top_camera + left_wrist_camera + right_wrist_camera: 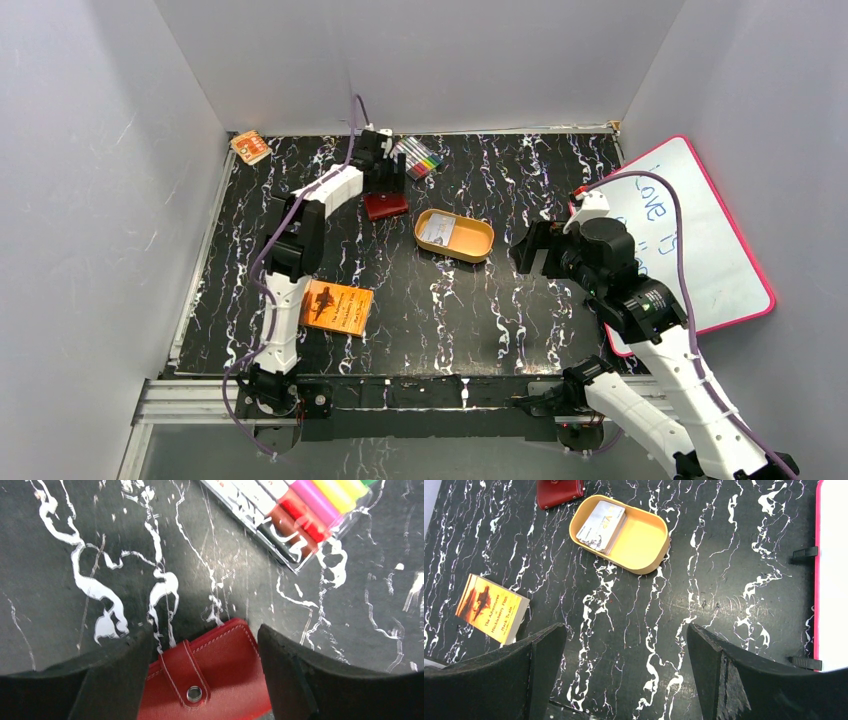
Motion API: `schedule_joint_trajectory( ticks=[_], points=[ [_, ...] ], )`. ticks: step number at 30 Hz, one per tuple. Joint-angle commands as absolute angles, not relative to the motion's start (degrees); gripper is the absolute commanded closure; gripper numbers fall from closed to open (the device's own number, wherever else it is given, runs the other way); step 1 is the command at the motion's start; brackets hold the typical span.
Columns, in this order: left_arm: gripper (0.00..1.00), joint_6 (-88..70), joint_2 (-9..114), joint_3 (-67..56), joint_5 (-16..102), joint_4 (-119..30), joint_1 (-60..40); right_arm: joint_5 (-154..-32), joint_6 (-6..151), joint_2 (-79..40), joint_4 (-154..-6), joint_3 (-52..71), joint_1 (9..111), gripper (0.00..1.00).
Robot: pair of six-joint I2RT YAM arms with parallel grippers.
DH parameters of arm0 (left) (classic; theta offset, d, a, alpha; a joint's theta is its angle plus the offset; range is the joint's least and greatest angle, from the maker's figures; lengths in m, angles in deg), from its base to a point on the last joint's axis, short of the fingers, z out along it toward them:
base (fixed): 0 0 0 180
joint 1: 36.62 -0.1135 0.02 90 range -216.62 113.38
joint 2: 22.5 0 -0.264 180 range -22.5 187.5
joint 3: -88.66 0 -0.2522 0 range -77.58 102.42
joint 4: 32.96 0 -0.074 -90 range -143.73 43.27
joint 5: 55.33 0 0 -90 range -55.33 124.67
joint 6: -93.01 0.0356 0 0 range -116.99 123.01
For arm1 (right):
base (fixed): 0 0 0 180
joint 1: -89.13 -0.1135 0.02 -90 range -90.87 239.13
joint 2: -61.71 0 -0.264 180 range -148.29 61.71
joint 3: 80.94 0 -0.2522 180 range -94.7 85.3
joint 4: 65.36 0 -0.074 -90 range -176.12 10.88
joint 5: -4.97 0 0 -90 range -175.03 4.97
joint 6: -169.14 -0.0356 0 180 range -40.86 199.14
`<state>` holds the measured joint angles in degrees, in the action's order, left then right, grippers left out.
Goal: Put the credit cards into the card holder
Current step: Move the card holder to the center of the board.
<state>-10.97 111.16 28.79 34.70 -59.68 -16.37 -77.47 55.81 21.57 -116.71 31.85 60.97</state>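
The card holder [385, 206] is a small red wallet lying closed on the black marbled table, its snap tab [189, 672] fastened. My left gripper [383, 183] reaches down over it, and in the left wrist view the card holder [220, 680] lies between the spread fingers of that gripper [204, 632]. The fingers stand close to its two sides; I cannot tell whether they touch it. The credit cards [437, 230] lie stacked in an orange-tan oval tin [482, 240]. My right gripper [528, 255] hangs open to the right of the tin, empty, with the credit cards [601, 524] and the card holder [558, 492] far ahead of it [624, 630].
An orange booklet [337, 307] lies at the front left. A pack of coloured markers [420, 158] sits just behind the wallet. A pink-framed whiteboard [700, 240] leans at the right edge. A small orange packet [250, 147] rests in the back left corner. White walls enclose the table.
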Motion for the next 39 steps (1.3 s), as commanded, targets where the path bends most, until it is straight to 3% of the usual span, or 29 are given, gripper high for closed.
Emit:
schedule_joint_trajectory(
  ticks=[1, 16, 27, 34, 39],
  points=[
    [0.28, -7.96, 109.43, 25.20, 30.26, -62.19, -14.80, -76.04, 56.29, 22.54, -115.24, 29.56, 60.74, 0.01],
    [0.31, -11.79, 90.90, 1.04, 30.19, -61.48, -10.79, -76.89, 55.30, 24.33, -114.22, 30.60, 60.79, 0.01],
    [0.32, -20.43, 72.89, -20.13, 30.46, -60.88, 0.86, -78.33, 53.40, 25.53, -114.09, 33.51, 60.80, 0.01],
    [0.32, -24.29, 63.67, -24.68, 30.20, -61.41, 4.90, -77.44, 53.62, 25.78, -115.19, 32.73, 60.76, 0.01],
    [0.26, -25.36, 57.38, -20.92, 27.32, -65.64, 4.95, -77.86, 53.71, 24.41, -115.35, 31.73, 60.74, 0.01]
  ],
)
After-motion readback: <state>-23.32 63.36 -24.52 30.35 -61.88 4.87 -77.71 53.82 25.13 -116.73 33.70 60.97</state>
